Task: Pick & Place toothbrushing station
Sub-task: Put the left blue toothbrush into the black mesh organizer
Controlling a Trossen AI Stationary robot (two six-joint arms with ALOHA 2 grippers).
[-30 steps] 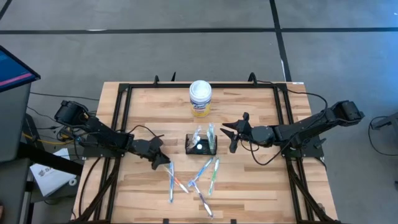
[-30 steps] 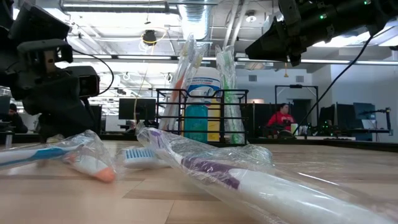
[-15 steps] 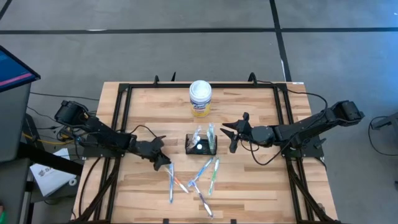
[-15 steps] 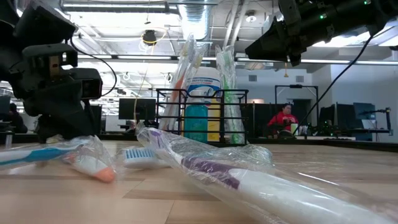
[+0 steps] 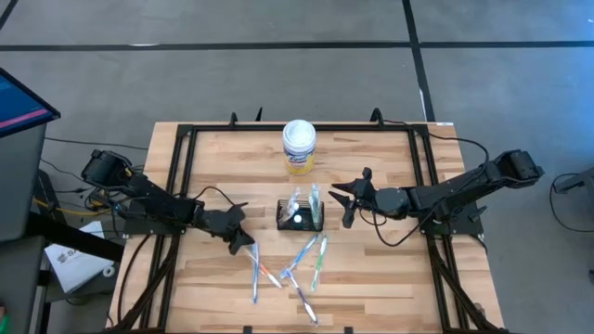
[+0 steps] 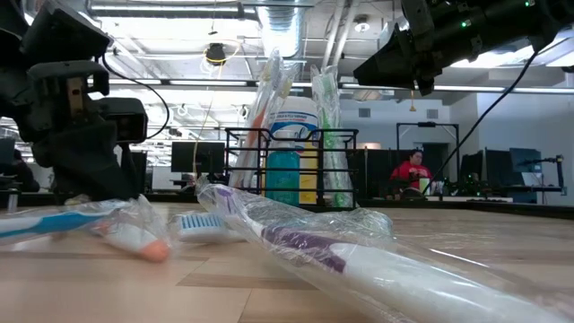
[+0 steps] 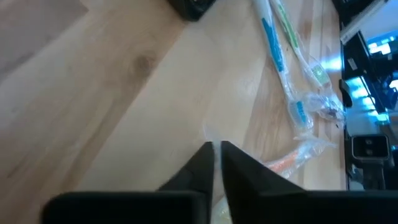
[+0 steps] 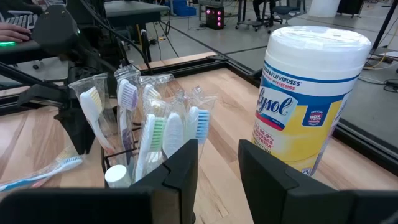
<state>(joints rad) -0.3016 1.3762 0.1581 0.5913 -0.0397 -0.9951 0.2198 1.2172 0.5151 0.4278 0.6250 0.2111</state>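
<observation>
The black wire-mesh toothbrushing station [image 5: 300,216] stands mid-desk [image 5: 371,288], holding wrapped toothbrushes upright. The left gripper [image 5: 243,238] (fingers nearly together, apparently pinching clear wrap) sits low by the loose toothbrushes [image 5: 288,269]. The right gripper [image 5: 345,198] hovers beside the station, fingers apart and empty.

Two dark jointed arms [image 5: 158,209] with trailing black cables [image 5: 394,237]
</observation>
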